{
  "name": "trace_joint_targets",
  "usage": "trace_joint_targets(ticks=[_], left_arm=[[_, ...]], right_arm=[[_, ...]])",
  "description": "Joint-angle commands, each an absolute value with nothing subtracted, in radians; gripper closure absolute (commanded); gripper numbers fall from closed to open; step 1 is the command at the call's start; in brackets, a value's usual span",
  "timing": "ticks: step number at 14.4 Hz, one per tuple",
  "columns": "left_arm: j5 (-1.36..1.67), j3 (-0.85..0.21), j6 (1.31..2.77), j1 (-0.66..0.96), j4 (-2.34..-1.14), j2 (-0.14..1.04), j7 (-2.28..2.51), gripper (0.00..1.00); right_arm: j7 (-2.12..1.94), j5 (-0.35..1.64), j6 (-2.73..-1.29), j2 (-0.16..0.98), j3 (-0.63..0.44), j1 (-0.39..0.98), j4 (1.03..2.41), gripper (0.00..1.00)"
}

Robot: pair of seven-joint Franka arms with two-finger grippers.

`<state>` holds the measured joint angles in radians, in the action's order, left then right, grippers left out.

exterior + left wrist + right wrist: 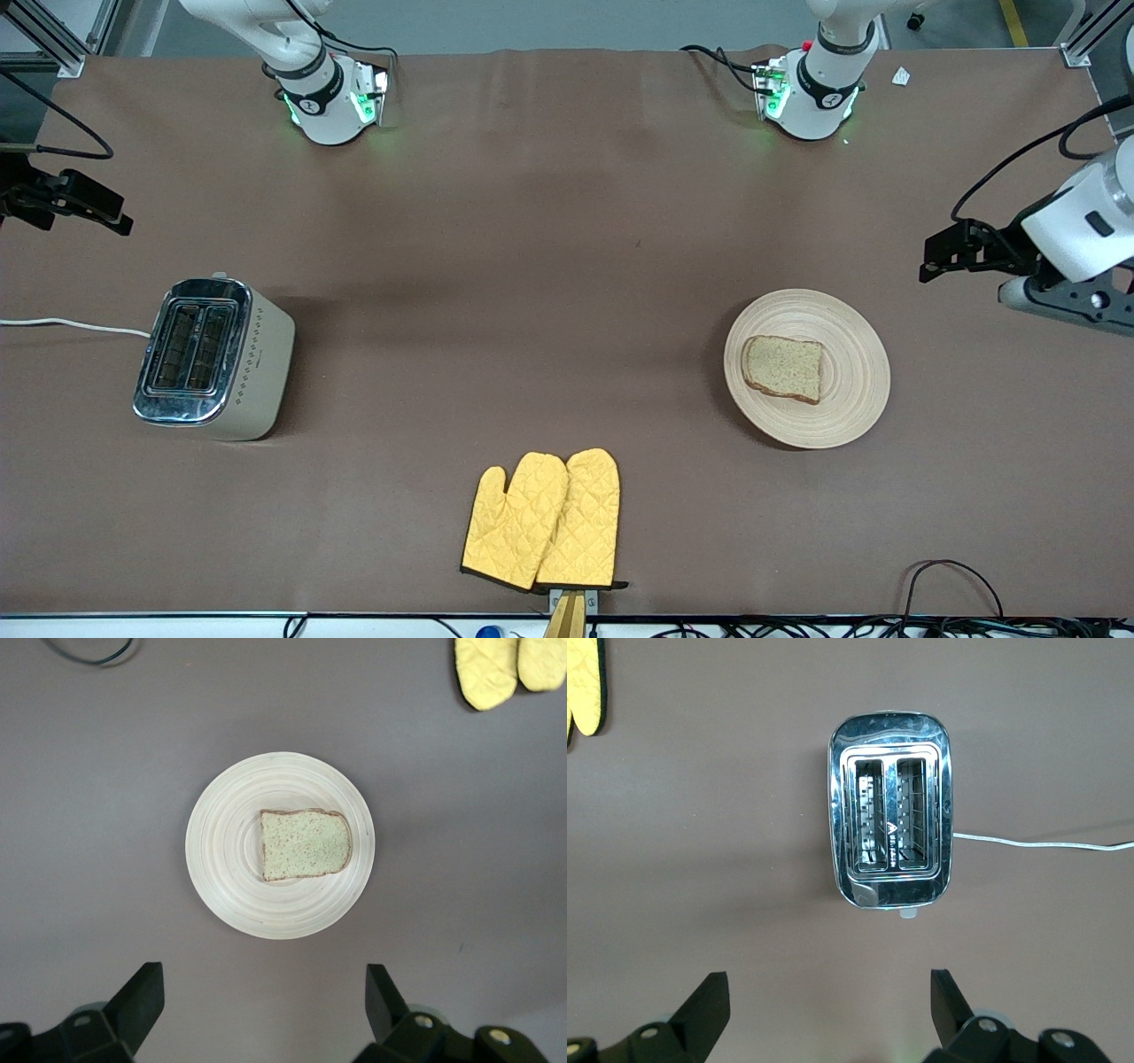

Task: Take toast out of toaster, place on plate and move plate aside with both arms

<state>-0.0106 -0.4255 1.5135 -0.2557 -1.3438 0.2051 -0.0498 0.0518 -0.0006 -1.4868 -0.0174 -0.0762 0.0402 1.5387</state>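
Note:
The toast (784,368) lies flat on the round wooden plate (850,394) toward the left arm's end of the table. In the left wrist view the toast (304,843) sits mid-plate (229,870). My left gripper (264,983) is open and empty, up over the bare table beside the plate; it also shows in the front view (937,255). My right gripper (830,985) is open and empty, up over the table beside the toaster, at the right arm's end (104,215).
A chrome two-slot toaster (213,359) stands toward the right arm's end, its slots empty in the right wrist view (890,811), with a white cord (71,325). Two yellow oven mitts (542,521) lie at the table edge nearest the front camera.

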Motion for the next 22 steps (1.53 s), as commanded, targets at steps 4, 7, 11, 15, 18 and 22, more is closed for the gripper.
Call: trace_joint_targets(ticks=[4, 7, 11, 15, 18, 22], left_arm=[[-0.025, -0.323, 1.491, -0.177, -1.370, 0.109, 0.005, 0.00], [-0.028, -0.177, 1.462, -0.028, -1.394, 0.062, 0.024, 0.00], [-0.031, -0.100, 1.459, 0.078, -1.427, 0.028, 0.094, 0.00], [-0.031, -0.097, 1.511, 0.075, -1.486, 0.000, 0.063, 0.00], [-0.029, -0.100, 1.514, 0.069, -1.486, 0.014, 0.064, 0.00], [-0.028, -0.100, 1.513, 0.067, -1.468, 0.028, 0.083, 0.00]], right_arm=[[0.061, 0.002, -1.474, -0.014, -0.066, 0.025, 1.525, 0.00], [0.058, 0.002, -1.474, -0.014, -0.066, 0.023, 1.526, 0.00], [0.058, 0.002, -1.473, -0.012, -0.066, 0.023, 1.526, 0.00], [0.060, 0.002, -1.473, -0.014, -0.064, 0.023, 1.526, 0.00], [0.061, 0.002, -1.473, -0.014, -0.066, 0.025, 1.525, 0.00], [0.064, 0.003, -1.476, -0.012, -0.064, 0.023, 1.525, 0.00]])
